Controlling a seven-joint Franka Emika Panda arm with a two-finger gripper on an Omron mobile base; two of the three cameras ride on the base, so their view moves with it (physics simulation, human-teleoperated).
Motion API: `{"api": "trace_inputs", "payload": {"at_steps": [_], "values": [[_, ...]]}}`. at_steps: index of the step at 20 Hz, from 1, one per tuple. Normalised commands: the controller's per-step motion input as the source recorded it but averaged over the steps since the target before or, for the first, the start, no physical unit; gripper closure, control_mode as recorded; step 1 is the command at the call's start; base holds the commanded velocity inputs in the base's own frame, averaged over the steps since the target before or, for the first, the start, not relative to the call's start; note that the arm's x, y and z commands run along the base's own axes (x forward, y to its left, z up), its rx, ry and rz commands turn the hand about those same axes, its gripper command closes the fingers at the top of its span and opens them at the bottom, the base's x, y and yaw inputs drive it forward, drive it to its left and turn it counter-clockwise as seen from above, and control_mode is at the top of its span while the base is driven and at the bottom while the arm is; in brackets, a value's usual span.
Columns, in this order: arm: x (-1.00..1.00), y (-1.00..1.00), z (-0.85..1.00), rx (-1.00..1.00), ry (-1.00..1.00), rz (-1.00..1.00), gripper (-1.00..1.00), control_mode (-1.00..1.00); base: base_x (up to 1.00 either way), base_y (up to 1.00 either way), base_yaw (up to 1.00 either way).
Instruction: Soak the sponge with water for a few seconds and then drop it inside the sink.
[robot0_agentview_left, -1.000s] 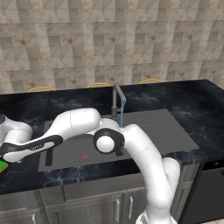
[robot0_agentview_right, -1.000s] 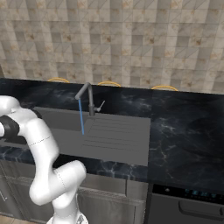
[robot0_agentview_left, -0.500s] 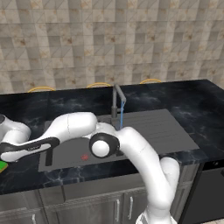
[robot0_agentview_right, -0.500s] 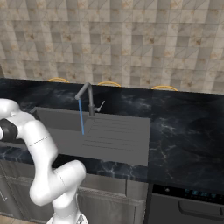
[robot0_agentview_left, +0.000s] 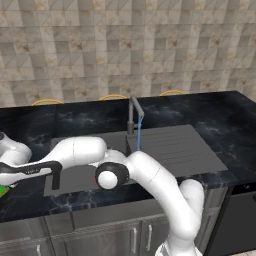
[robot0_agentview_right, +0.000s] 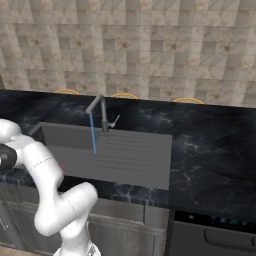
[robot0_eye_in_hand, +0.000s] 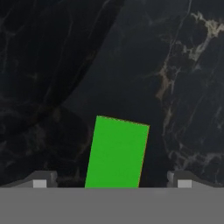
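The sponge (robot0_eye_in_hand: 117, 152) lies green face up on the black marbled counter, slightly tilted. It sits between the two fingertips (robot0_eye_in_hand: 41, 181) of my gripper (robot0_eye_in_hand: 111, 183), which is open and hangs just above it without touching. In the left base view a green corner of the sponge (robot0_agentview_left: 2, 191) peeks out at the left edge, below my hand. The sink (robot0_agentview_left: 175, 147) (robot0_agentview_right: 125, 155) lies to the right of the sponge. Water (robot0_agentview_left: 138, 135) (robot0_agentview_right: 93, 134) runs in a thin blue stream from the tap (robot0_agentview_left: 132, 112) into the basin.
My arm stretches low across the basin's front toward the left, its elbow (robot0_agentview_left: 110, 176) over the sink floor. Black countertop (robot0_agentview_left: 220, 115) surrounds the sink. A small red spot (robot0_agentview_right: 63, 166) marks the basin floor. An oven front (robot0_agentview_right: 215, 230) is at the lower right.
The elbow has sunk lower and toward the front left over the basin. The hand stays near the sponge at the left edge, jaws still open. The water keeps running.
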Motion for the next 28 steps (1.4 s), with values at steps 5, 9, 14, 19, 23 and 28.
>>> {"api": "trace_inputs", "payload": {"at_steps": [5, 9, 14, 19, 23, 28], "values": [[0.03, 0.02, 0.0, 0.0, 0.17, 0.0, -1.0, -1.0, 0.0, 0.0, 0.0], [0.0, 0.0, 0.0, 0.0, 0.09, 0.0, -1.0, -1.0, 0.0, 0.0, 0.0], [0.0, 0.03, 0.0, -0.03, 0.01, 0.0, -1.0, -1.0, 0.0, 0.0, 0.0], [0.0, 0.11, 0.0, -0.1, 0.0, 0.0, -1.0, -1.0, 0.0, 0.0, 0.0], [0.0, 0.09, -0.01, -0.08, 0.0, 0.0, -1.0, -1.0, 0.0, 0.0, 0.0], [0.0, 0.03, 0.0, -0.03, 0.0, 0.0, -1.0, -1.0, 0.0, 0.0, 0.0]]}}
